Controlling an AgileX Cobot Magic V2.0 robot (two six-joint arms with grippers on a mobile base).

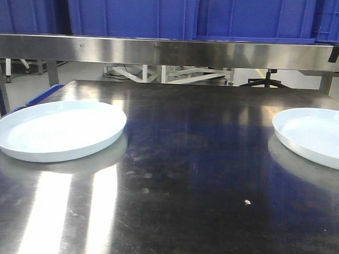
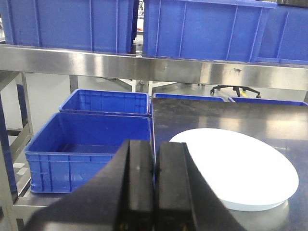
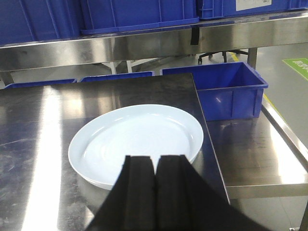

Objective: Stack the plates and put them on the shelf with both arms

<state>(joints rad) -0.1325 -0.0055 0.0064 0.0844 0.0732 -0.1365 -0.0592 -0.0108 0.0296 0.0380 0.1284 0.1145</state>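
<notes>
Lying flat on the scuffed stainless-steel table (image 1: 190,183), the two pale bluish-white, glossy round plates sit well apart: the left plate (image 1: 58,128) near the table's left edge, the right plate (image 1: 317,135) near its right edge. Stacking looks not yet begun. The black two-fingered left gripper (image 2: 154,187) and right gripper (image 3: 155,192) each hover short of their own plate, jaws pressed together on nothing. Next, I judge, one gripper must part its jaws, pinch a rim and carry that plate onto the other, before the steel shelf (image 1: 161,51) above the table's far edge.
</notes>
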